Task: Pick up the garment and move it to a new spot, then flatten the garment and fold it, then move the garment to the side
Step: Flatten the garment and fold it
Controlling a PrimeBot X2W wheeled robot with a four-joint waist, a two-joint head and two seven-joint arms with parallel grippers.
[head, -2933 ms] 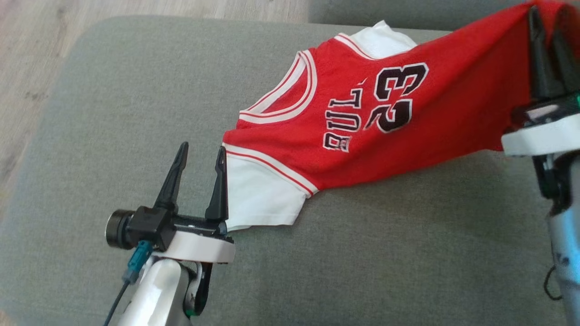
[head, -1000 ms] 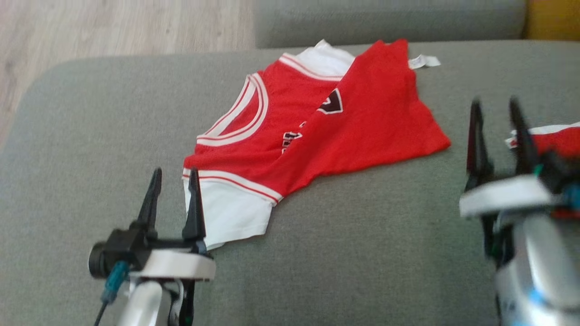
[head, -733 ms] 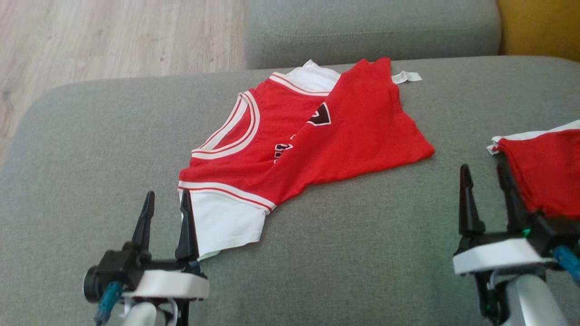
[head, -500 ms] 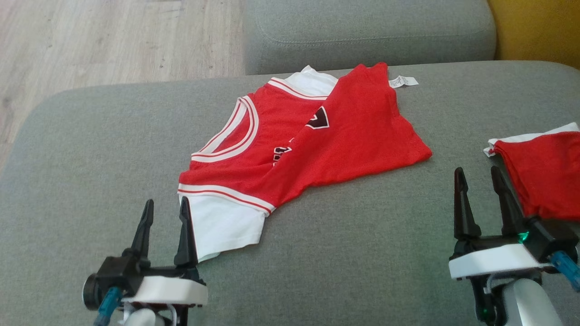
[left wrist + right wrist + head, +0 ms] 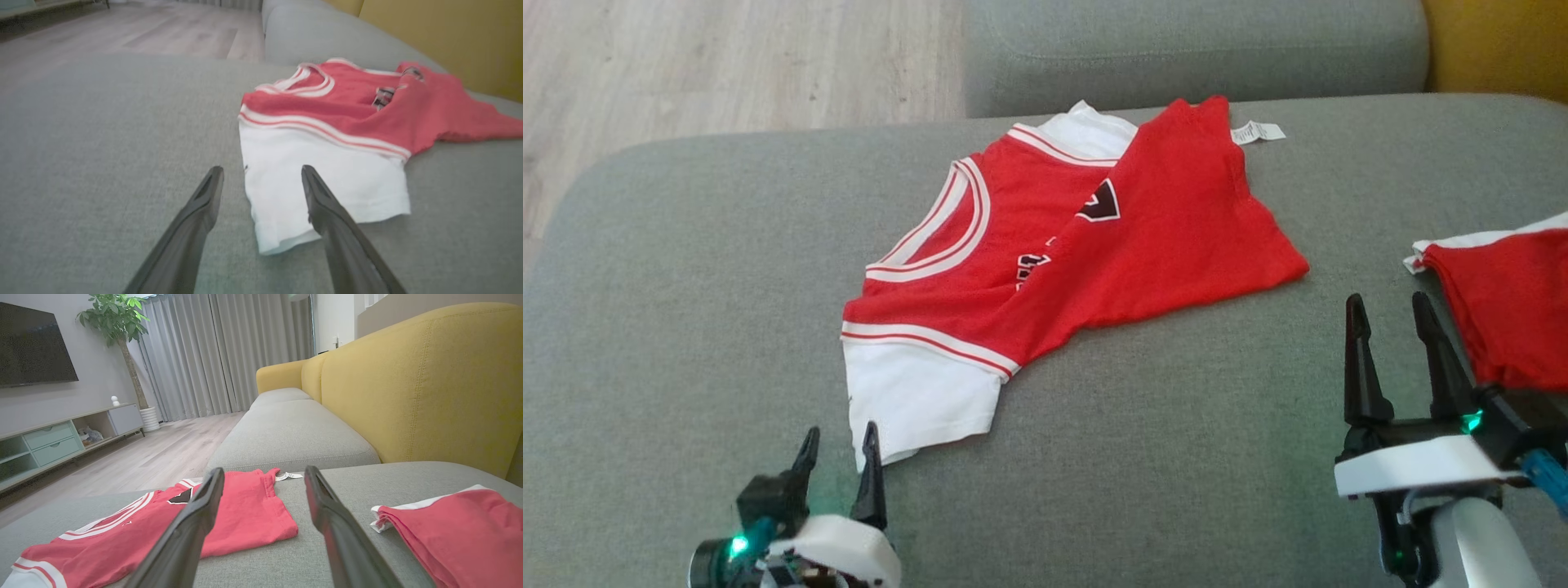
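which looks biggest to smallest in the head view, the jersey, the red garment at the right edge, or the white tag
1. jersey
2. red garment, cut off by the frame edge, so unsure
3. white tag, far smallest

I see the red shirt (image 5: 1143,245) lying folded over on the grey sofa seat (image 5: 686,286). My left gripper (image 5: 841,433) sits low by its white sleeve (image 5: 915,400), jaws apart, holding nothing. My right gripper (image 5: 1387,304) has its 2 jaws spread too, just beside another red cloth (image 5: 1503,310).
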